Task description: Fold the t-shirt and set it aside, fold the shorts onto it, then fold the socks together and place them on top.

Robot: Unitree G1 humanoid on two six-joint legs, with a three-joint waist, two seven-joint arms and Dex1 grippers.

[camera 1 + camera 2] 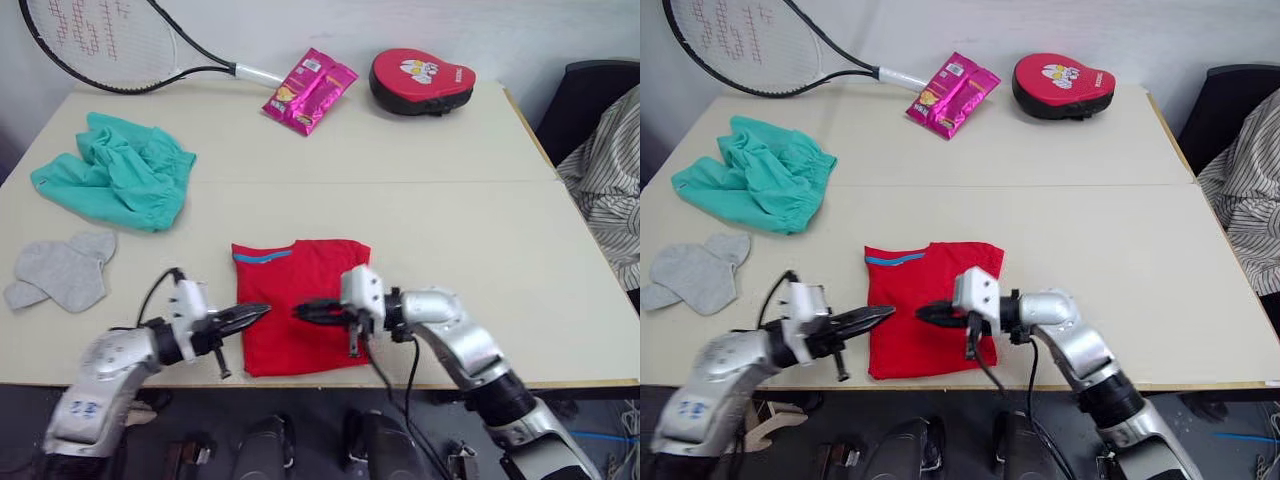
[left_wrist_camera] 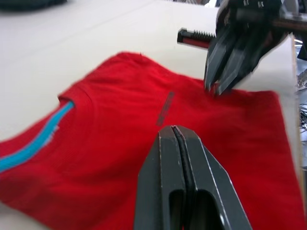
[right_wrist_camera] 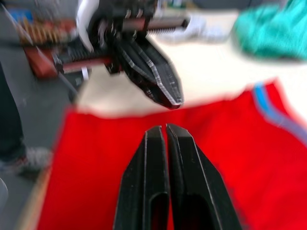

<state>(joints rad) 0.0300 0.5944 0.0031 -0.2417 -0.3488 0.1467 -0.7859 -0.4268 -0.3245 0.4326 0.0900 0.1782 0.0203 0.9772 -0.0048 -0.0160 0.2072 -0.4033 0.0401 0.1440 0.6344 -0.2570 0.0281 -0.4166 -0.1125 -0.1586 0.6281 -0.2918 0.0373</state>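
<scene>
The red t-shirt (image 1: 300, 300) lies folded into a rectangle near the table's front edge, its blue neck trim at the far left corner. Just above it hover both grippers, tips facing each other. My left gripper (image 1: 262, 312) is shut over the shirt's left edge and holds nothing. Over the shirt's middle, my right gripper (image 1: 300, 311) is shut and empty too. Crumpled teal shorts (image 1: 120, 172) rest at the table's left. The grey socks (image 1: 62, 270) lie flat at the front left.
A tennis racket (image 1: 110, 45) lies at the back left, a pink snack packet (image 1: 310, 90) at the back middle, a red padded oval pad (image 1: 420, 80) at the back right. A striped cloth (image 1: 610, 190) hangs by a dark chair at the right edge.
</scene>
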